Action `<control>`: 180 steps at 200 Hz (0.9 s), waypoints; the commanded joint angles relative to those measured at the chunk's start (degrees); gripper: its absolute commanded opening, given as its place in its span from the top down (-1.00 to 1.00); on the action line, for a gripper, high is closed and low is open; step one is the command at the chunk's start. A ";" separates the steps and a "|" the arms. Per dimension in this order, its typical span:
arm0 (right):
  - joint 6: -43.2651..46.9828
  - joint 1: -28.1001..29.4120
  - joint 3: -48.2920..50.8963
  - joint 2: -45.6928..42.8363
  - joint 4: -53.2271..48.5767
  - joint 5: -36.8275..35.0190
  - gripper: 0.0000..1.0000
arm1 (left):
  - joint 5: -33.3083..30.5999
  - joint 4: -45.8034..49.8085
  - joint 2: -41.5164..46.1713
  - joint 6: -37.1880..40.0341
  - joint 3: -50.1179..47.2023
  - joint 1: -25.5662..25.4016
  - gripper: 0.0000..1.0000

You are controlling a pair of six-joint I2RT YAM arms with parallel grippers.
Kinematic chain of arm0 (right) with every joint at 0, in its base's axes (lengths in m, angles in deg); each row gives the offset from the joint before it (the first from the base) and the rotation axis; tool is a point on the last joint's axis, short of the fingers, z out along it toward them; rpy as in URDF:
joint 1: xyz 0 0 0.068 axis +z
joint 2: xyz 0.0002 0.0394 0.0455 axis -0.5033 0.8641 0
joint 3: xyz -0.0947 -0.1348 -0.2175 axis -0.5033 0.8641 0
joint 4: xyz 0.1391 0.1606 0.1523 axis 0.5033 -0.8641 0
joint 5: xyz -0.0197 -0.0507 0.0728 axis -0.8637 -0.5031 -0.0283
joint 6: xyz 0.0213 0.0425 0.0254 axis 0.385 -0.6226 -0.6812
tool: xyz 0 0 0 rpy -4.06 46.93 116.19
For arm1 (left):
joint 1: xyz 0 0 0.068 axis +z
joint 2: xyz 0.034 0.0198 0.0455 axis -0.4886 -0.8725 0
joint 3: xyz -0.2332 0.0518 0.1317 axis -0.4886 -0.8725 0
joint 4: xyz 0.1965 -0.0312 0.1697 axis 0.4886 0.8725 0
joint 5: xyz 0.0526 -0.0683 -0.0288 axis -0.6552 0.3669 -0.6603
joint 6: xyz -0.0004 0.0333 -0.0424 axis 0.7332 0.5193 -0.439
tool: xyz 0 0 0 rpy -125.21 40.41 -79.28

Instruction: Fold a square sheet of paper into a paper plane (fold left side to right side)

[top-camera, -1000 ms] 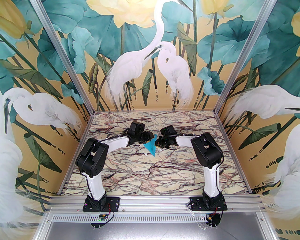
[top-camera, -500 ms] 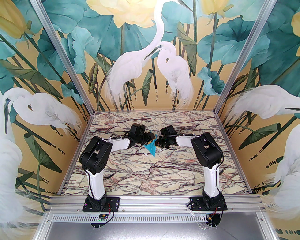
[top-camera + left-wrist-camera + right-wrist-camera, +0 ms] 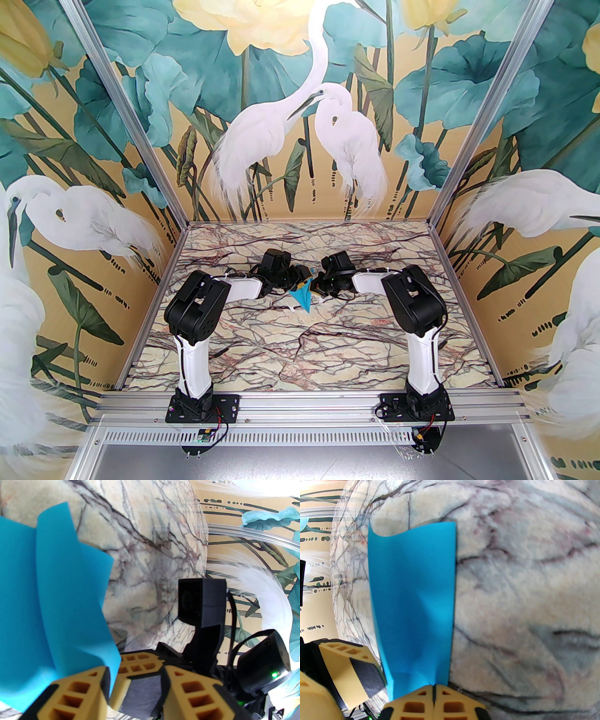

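The cyan-blue sheet of paper (image 3: pixel 300 297) is folded into a narrow, creased, pointed shape and resting on the table's middle. My right gripper (image 3: pixel 315 286) is shut on its upper end. In the right wrist view the paper (image 3: pixel 412 597) runs away from the shut right gripper (image 3: pixel 433 687) as a long strip. My left gripper (image 3: pixel 302 276) meets it from the left. In the left wrist view the left gripper (image 3: pixel 134 669) stands open, the paper (image 3: pixel 58 585) fans out beside its left finger (image 3: pixel 77 695), and the right gripper's tan fingers sit in the gap.
The marble table (image 3: pixel 300 356) stretches wide in front of the arms. Two small white scraps (image 3: pixel 292 309) lie just under the paper. Aluminium rails (image 3: pixel 300 403) and the mural walls close in all sides.
The left arm's elbow has swung rightwards toward the middle, bringing the left gripper closer to the paper. The paper looks narrower from above. The right arm has stayed put.
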 commanded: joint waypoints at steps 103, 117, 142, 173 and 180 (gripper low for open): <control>-11.66 -3.86 5.65 -2.76 19.13 6.02 0.59 | 0.94 -2.61 -2.81 -1.36 0.23 0.24 0.17; -12.38 -3.83 4.95 -1.63 19.72 6.74 0.59 | 1.03 -2.63 -2.78 -1.35 0.28 0.24 0.17; -13.20 -3.90 4.47 -0.23 20.99 7.43 0.59 | 1.21 -2.74 -2.86 -1.44 0.32 0.24 0.17; -14.83 -3.83 3.99 1.68 23.20 8.88 0.59 | 1.47 -3.00 -3.08 -1.53 0.42 0.22 0.18; -15.19 -3.91 3.90 2.01 23.79 9.08 0.59 | 1.51 -3.09 -3.12 -1.53 0.41 0.24 0.18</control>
